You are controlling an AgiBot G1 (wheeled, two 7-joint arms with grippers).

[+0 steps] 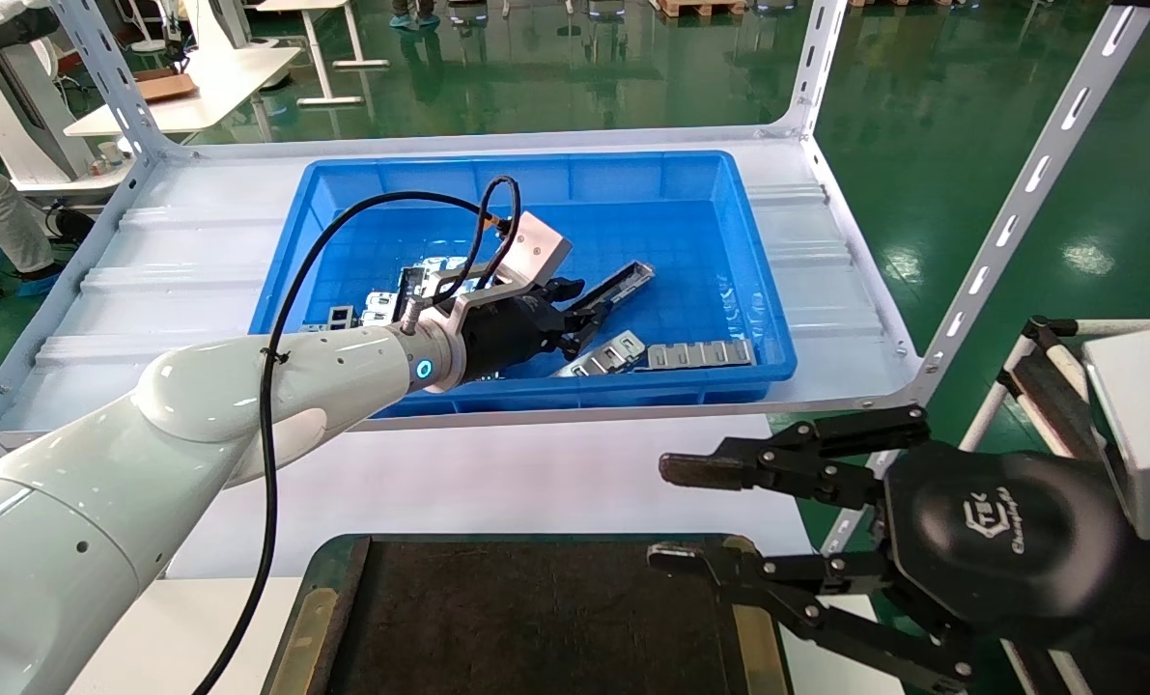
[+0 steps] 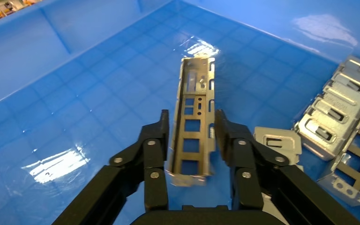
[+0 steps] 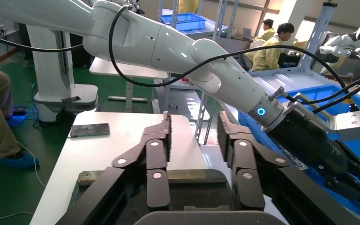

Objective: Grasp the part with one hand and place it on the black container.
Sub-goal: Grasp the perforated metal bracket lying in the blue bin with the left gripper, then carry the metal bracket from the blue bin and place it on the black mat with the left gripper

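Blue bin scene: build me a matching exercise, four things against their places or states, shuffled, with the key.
Things:
1. part
2. left gripper
3. right gripper
4. black container

Places or states:
A. open, beside the black container's corner
B. in front of the blue bin, nothing on it
C. inside the bin, fingers either side of the part
D. between two black fingers

Pairs: 1-D, 2-C, 3-A, 4-B

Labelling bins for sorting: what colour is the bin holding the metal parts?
Bright blue bin, best seen in the head view.
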